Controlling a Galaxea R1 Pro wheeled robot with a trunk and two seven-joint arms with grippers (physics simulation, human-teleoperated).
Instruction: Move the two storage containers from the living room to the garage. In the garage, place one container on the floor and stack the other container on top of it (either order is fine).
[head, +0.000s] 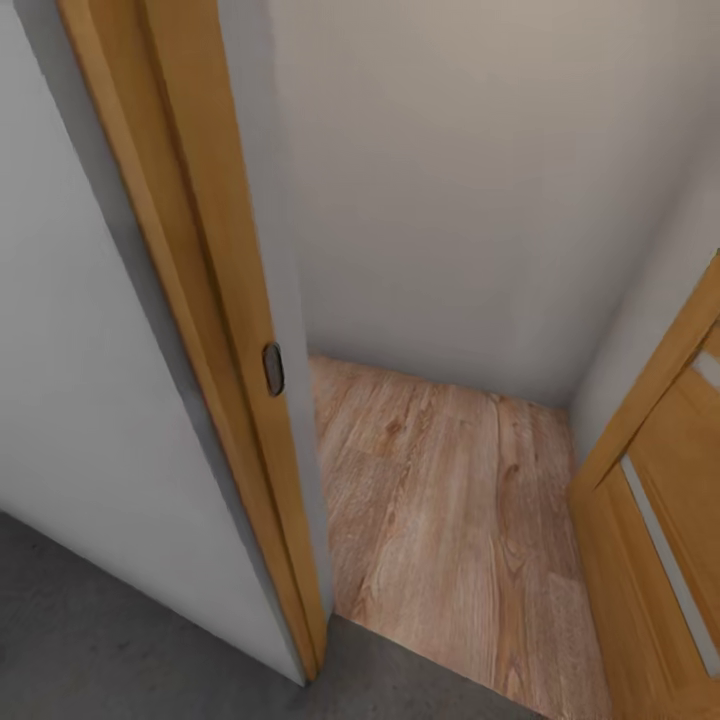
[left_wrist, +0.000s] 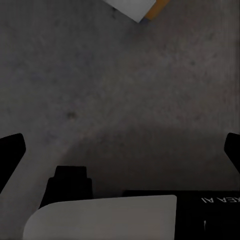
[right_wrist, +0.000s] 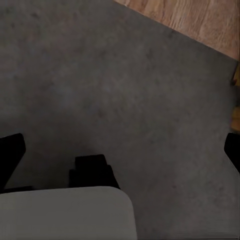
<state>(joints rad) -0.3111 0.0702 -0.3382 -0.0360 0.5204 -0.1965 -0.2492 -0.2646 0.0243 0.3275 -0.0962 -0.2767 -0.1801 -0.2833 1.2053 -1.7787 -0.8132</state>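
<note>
At a doorway between two floors, the head view looks down on a light wooden door frame (head: 215, 330) with a small dark oval latch plate (head: 273, 368) set in its edge, standing against a plain grey-white wall (head: 90, 380). Beyond the frame a light wood plank floor (head: 450, 520) runs to a pale corner, and a light wooden door with a pale inset strip (head: 670, 480) shows at the right edge. The dark grey rough concrete floor (head: 90, 640) lies on the near side of the threshold.

In the left wrist view the left gripper (left_wrist: 120, 150) points down at the concrete, its two black fingertips (left_wrist: 11, 150) set wide apart at either edge of the picture, with bare floor between them; a corner of the white wall and wooden trim shows beyond it. The right gripper (right_wrist: 120, 150) hangs in the same downward pose over the concrete near the edge of the wood planks, fingers spread wide and holding nothing.
</note>
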